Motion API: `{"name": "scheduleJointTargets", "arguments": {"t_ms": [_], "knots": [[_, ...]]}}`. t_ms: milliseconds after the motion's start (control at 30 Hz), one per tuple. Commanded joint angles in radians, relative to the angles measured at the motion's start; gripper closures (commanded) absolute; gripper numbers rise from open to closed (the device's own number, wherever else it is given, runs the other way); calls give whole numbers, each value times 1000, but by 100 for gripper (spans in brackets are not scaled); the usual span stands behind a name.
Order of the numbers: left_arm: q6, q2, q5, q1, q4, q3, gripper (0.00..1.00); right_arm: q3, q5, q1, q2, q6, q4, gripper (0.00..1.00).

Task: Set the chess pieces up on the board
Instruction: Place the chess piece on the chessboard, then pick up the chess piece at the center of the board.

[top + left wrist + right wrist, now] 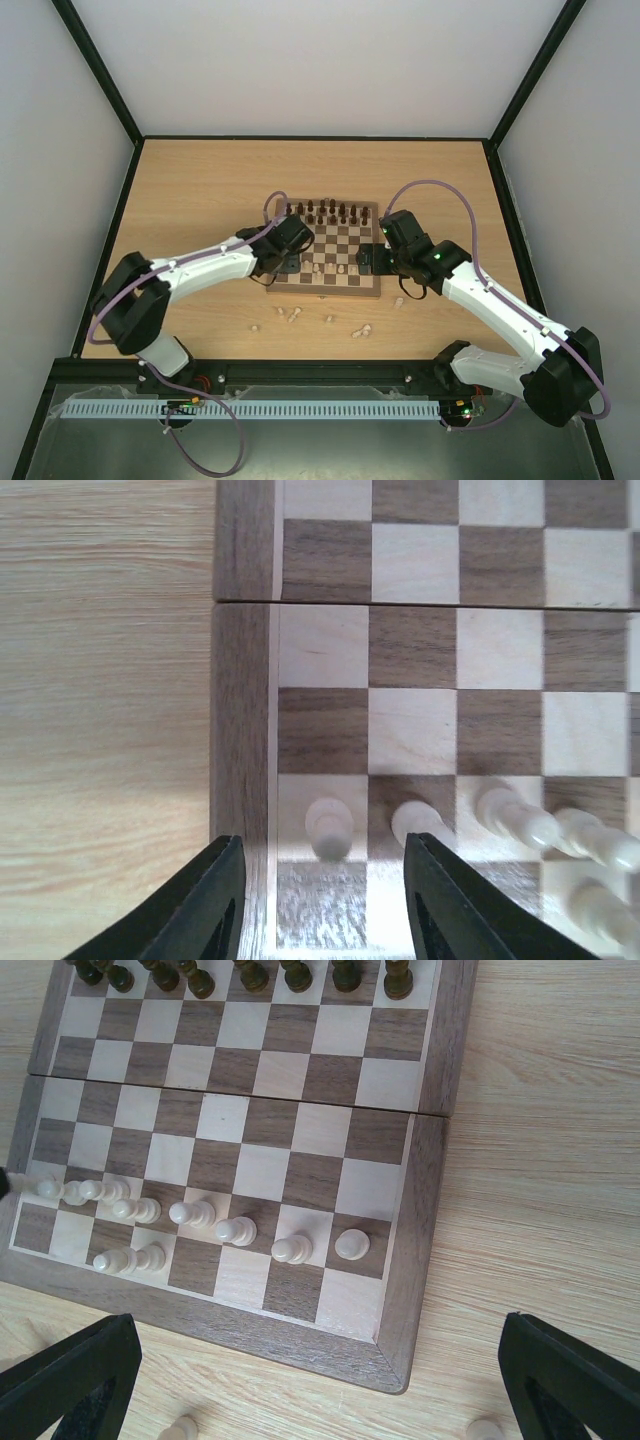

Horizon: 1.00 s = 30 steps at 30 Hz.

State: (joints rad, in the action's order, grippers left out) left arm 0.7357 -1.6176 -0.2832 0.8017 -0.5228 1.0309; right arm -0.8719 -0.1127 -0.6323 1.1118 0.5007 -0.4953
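1. My left gripper (322,845), parted, straddles the corner pawn (328,827) on the board (240,730).
2. Right gripper (318,1325) spread wide, empty.
3. Pawn row looks full; other cream pieces (293,313) wait on the table (200,200).

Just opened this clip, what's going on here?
Two robot arms are setting up a chessboard. The dark pieces line the far row; a row of cream pawns stands on the near side. The left gripper hovers open over the near-left corner, a pawn standing free just past its fingertips. The right gripper hangs wide open and empty at the near-right edge. Several cream pieces lie on the table, not yet placed.
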Motion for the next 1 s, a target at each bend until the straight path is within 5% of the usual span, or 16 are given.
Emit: {"name": "scheduleJointTargets", "arguments": {"t_ms": [0,400,967], "knots": [[38,125,-39,28,-90,1,51,10,4,3,-4,-4,-14,1],[333,372,-41,241,-222,-169,44,17,59,3,-21,-11,1,2],[427,178,-30,355,-132,-182,55,26,92,2,-47,-18,4,1]]}}
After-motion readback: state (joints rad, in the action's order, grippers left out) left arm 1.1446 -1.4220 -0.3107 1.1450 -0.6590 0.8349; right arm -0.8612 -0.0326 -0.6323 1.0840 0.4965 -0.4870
